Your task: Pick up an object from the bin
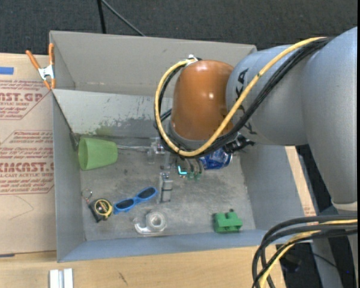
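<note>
My gripper (pixel 166 188) hangs mid-floor of the bin (pixel 64 167); opening: cannot tell. Blue sunglasses (pixel 135 200) lie just beside, front centre. Judged light, thin, slippery plastic; pinch the bridge.

The orange wrist cover (pixel 201 101) hides most of a shiny blue thing (pixel 217 159) by the right wall of the bin (pixel 66 179); its kind cannot be told.
</note>
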Tool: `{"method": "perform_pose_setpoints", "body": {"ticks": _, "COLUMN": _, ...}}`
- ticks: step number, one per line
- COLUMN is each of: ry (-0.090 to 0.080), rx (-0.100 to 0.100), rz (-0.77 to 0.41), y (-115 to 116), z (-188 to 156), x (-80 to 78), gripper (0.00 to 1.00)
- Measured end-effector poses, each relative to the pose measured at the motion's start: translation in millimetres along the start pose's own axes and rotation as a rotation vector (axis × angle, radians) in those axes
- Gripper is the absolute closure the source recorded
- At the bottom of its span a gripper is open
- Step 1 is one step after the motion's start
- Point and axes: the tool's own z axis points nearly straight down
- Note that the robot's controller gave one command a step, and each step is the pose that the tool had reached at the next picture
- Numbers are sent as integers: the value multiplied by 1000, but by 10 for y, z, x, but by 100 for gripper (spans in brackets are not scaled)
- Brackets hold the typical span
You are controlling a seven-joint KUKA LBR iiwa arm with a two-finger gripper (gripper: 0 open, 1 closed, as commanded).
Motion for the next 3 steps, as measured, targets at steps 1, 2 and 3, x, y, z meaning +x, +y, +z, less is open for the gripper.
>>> {"method": "perform_pose_setpoints", "body": {"ticks": 1, "ry": -2, "rx": 0, "rz": -227, "y": 588, "z": 724, "x": 167, "gripper": 0}}
{"method": "perform_pose_setpoints", "body": {"ticks": 2, "ry": -8, "rx": -1, "rz": -523, "y": 1190, "z": 828, "x": 240, "gripper": 0}}
{"method": "perform_pose_setpoints", "body": {"ticks": 3, "ry": -9, "rx": 1, "rz": -519, "y": 1168, "z": 812, "x": 224, "gripper": 100}}
